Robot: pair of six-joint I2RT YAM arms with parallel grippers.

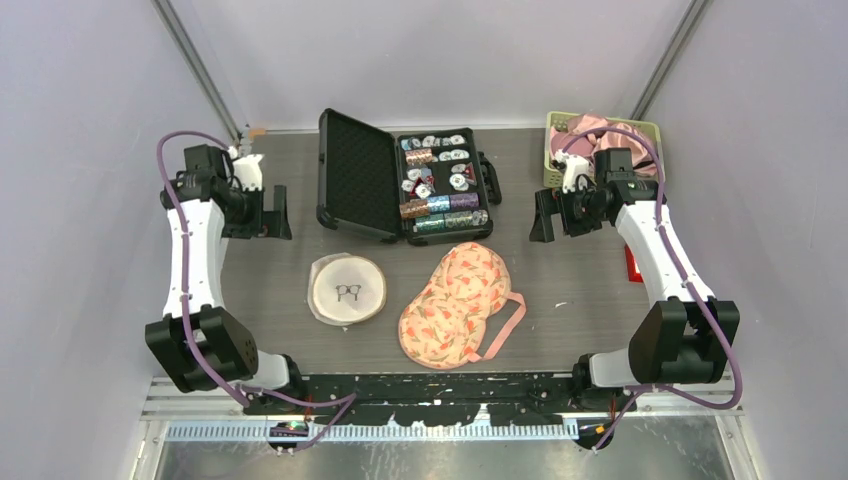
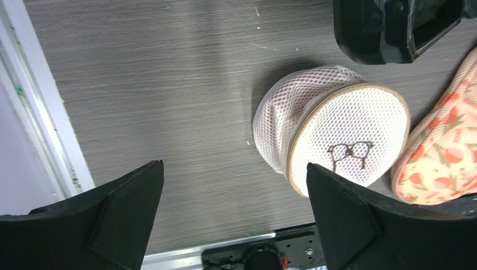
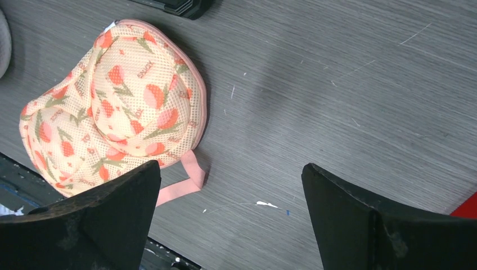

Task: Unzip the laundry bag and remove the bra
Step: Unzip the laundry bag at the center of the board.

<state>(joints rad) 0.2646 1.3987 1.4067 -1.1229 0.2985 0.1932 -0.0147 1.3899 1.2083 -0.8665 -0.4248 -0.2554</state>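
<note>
Clearance seems to explain the pose of both arms: each is folded back toward its own side of the table (image 1: 580, 300), well apart from the things lying in the middle, so nothing blocks the view of them. The left hand (image 2: 233, 169) is spread wide with nothing between its fingers, and the right hand (image 3: 230, 167) is spread just as wide and is just as empty.

The laundry bag (image 1: 347, 290), a round white mesh pouch with a tan rim, lies near the front of the table on the left arm's side, under that arm's wrist camera. It leans a little, its flat face turned up. Whether its zip is drawn or open I cannot tell.

Just beside it, toward the right arm, lies a two-cupped floral piece (image 1: 455, 305) of peach mesh with a pink strap looping out of its near end. I judge it to be the bra, already out of the bag, though it could be a second pouch.

Behind them a black case (image 1: 355, 175) stands open, showing coloured rolls and discs. A green basket (image 1: 552, 150) of pink cloth sits in the far right corner.

As for markings, the bag's face carries only a dark outline drawing of a pair of glasses. Small words repeat across the floral mesh, too small to read.
</note>
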